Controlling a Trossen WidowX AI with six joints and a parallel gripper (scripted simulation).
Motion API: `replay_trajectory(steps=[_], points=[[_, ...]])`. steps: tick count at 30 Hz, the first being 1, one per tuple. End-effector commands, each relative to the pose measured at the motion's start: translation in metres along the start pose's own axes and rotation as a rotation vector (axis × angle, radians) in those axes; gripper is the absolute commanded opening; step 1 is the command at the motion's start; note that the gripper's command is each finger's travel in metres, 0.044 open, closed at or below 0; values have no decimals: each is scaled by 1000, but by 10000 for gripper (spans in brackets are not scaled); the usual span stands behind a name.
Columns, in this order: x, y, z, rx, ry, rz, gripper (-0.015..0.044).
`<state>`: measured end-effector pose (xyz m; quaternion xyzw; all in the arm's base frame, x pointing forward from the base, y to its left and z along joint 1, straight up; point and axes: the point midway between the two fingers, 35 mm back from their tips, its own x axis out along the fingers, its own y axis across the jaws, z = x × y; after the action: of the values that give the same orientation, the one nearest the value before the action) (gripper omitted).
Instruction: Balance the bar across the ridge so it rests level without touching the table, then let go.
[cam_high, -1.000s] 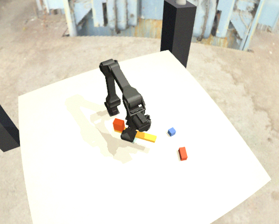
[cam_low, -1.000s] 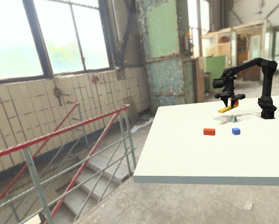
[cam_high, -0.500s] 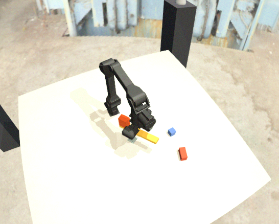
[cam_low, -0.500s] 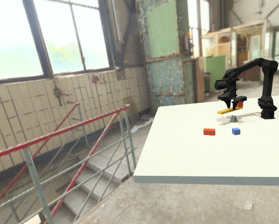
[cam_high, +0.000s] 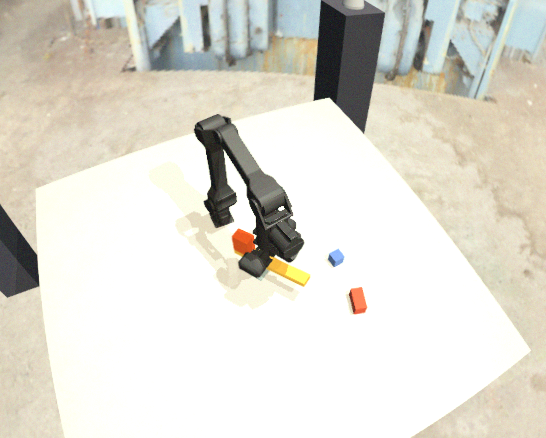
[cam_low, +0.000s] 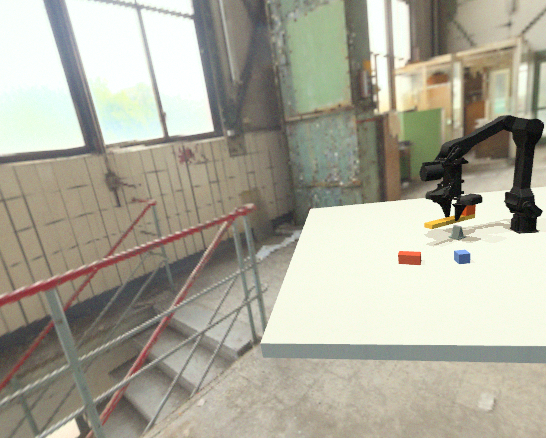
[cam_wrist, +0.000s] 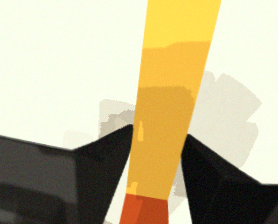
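Observation:
My gripper (cam_low: 452, 218) (cam_wrist: 157, 135) points down and is shut on the yellow bar (cam_high: 291, 272) (cam_low: 437, 223) (cam_wrist: 172, 65), one finger on each side. The bar is held off the table, its shadow lying apart from it. A red-orange block (cam_high: 243, 241) (cam_low: 469, 210) (cam_wrist: 144, 209) sits on the bar's end nearer the arm's base. The grey-green ridge (cam_low: 457, 233) stands on the table below the held bar; in the top view it is mostly hidden by the gripper. The exterior view shows a small gap between bar and ridge top. The ridge does not show clearly in the wrist view.
A small blue cube (cam_high: 336, 258) (cam_low: 462, 257) and a red block (cam_high: 358, 300) (cam_low: 409, 258) lie on the white table (cam_high: 200, 360) (cam_low: 350, 305), away from the ridge, on the side farther from the arm's base.

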<state>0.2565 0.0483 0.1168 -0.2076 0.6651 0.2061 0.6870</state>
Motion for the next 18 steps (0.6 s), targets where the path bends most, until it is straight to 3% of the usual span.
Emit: replay_trajectory(steps=[1, 18], points=[[9, -1, -2, 8, 9, 2, 0], [13, -2, -2, 10, 9, 2, 0]])
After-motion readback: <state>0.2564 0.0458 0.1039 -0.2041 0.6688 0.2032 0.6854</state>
